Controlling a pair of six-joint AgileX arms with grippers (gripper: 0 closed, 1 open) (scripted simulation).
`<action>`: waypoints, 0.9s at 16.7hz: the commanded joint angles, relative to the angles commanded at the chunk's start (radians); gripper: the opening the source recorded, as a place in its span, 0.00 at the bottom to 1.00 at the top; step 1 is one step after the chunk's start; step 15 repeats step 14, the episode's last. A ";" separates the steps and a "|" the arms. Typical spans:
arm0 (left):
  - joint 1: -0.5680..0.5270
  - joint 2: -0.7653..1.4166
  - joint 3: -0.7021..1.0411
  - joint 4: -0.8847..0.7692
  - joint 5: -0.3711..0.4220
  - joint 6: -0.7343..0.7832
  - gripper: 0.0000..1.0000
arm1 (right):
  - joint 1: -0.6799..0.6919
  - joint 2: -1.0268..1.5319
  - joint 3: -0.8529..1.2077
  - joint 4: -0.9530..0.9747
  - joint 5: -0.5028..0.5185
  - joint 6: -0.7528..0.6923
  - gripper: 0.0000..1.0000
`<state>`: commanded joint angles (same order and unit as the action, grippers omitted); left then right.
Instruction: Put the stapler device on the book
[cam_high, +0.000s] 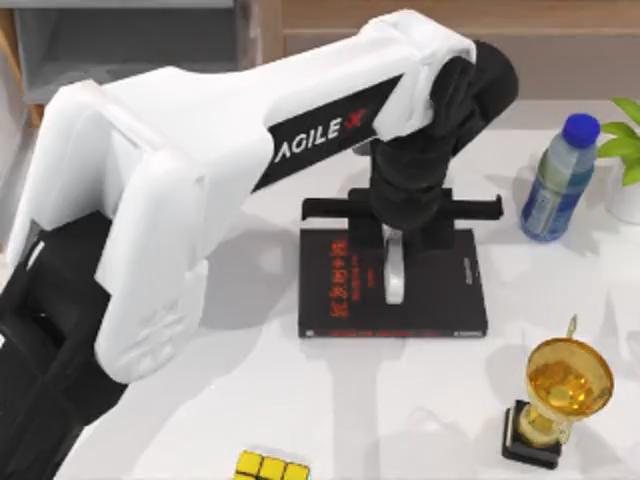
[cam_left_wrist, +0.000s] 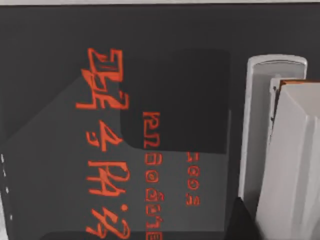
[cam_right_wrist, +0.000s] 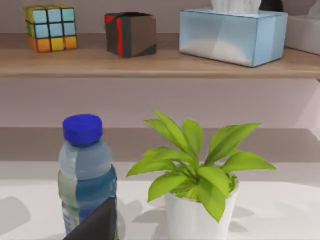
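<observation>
The black book (cam_high: 340, 290) with red lettering lies flat at the middle of the table. The stapler device (cam_high: 396, 275), small and white with a rounded end, rests on its cover, lengthwise toward the front edge. My left gripper (cam_high: 400, 212) hangs straight over the stapler's far end, jaws closed on it. In the left wrist view the book cover (cam_left_wrist: 60, 165) lies close below, with the stapler (cam_left_wrist: 257, 125) on it. A dark part of my right gripper (cam_right_wrist: 95, 222) shows in front of the bottle.
A blue-capped water bottle (cam_high: 558, 180) and a potted plant (cam_high: 625, 150) stand at the right rear. A gold trophy (cam_high: 560, 395) stands front right. A puzzle cube (cam_high: 270, 467) lies at the front edge. My left arm spans the table's left half.
</observation>
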<state>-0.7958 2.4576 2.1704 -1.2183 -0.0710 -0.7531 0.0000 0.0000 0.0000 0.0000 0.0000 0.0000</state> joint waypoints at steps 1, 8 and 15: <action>0.000 0.000 0.000 0.000 0.000 0.000 0.45 | 0.000 0.000 0.000 0.000 0.000 0.000 1.00; 0.000 0.000 0.000 0.000 0.000 0.000 0.98 | 0.000 0.000 0.000 0.000 0.000 0.000 1.00; 0.000 0.000 0.000 0.000 0.000 0.000 1.00 | 0.000 0.000 0.000 0.000 0.000 0.000 1.00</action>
